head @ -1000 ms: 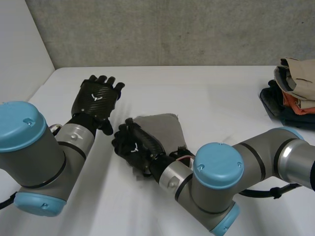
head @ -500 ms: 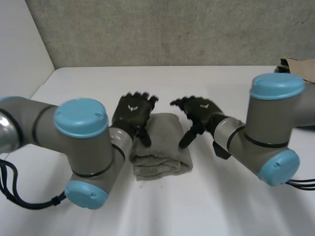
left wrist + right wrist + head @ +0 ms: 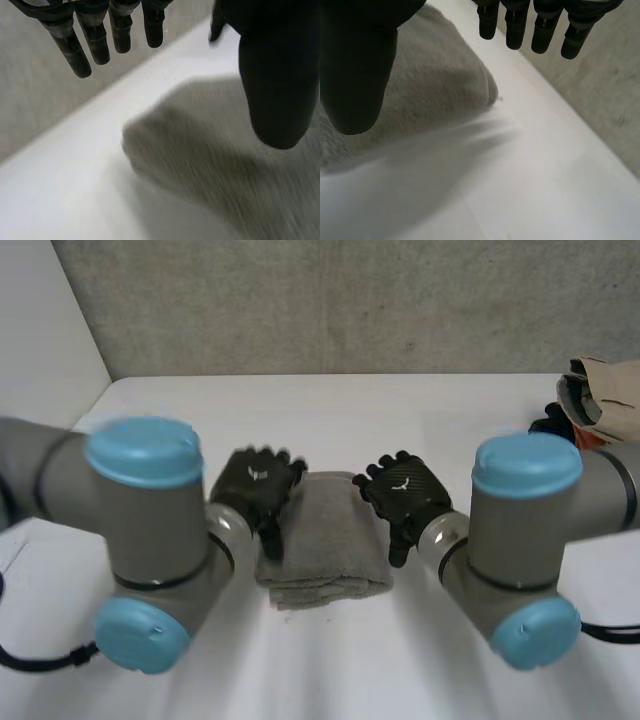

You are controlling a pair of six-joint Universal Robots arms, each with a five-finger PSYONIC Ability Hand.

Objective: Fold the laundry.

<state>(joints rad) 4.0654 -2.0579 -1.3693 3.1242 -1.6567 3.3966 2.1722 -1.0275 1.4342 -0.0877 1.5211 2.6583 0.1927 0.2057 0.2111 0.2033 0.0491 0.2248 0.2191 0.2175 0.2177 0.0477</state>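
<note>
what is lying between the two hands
The folded grey towel lies between the left hand and the right hand, as the head view shows.

left hand (image 3: 272, 75) | fingers (image 3: 72, 47) straight, holding nothing | over grey towel (image 3: 200, 160) | white table (image 3: 60, 200)

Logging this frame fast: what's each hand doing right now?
Left hand: open, beside the folded towel, holding nothing.
Right hand: open, holding nothing.

White table (image 3: 420, 415) carries a folded grey towel (image 3: 322, 540) approx. at its middle, flat, w/ the layered edges on the robot's side; a pile of clothes (image 3: 603, 400), beige on top, lies at the right edge, well apart.
</note>
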